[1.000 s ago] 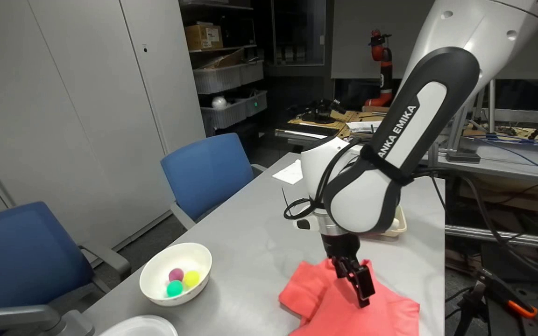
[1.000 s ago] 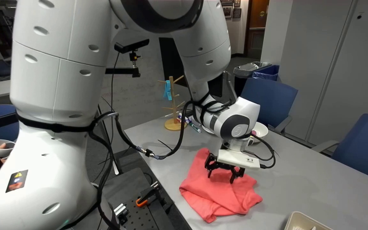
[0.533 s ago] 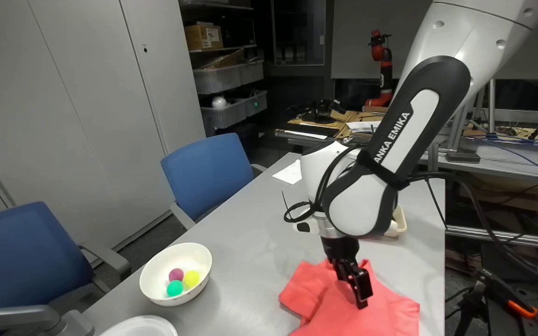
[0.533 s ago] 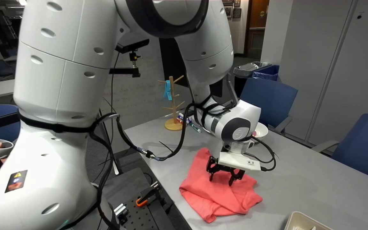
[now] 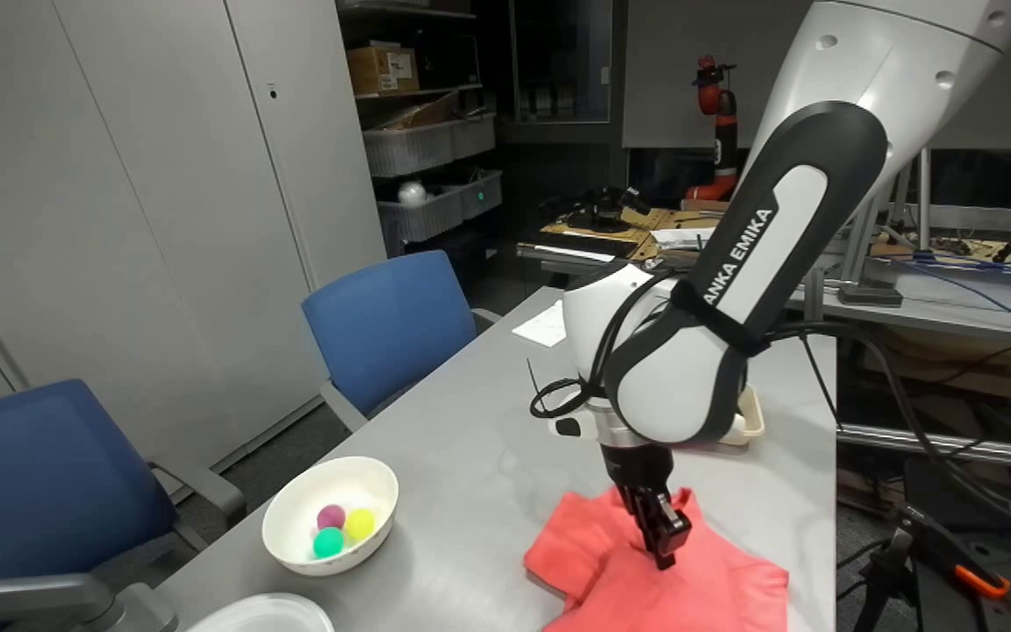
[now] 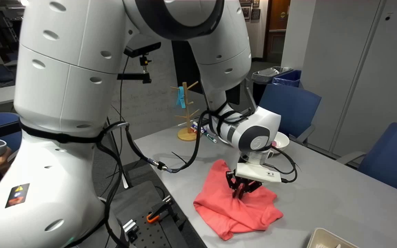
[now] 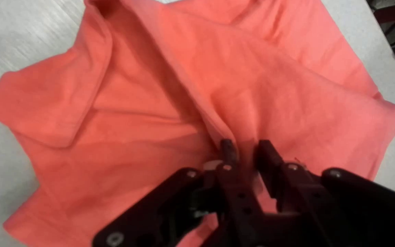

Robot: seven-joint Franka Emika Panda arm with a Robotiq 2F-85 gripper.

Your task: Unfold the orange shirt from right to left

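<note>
Blue chairs (image 5: 390,329) stand beside a grey table (image 5: 470,439).

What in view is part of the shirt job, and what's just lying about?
Part of the job:
orange shirt
gripper, closed on a fold of it

Just lying about:
white bowl with three balls
beige tray
wooden stand with blue clip
markers
round white dish, partly cut off

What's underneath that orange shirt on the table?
The gray table shows around the orange shirt, so the shirt seems to rest on that. Whether anything else lies beneath can't be seen: the shirt covers it, even around the gripper.
</note>
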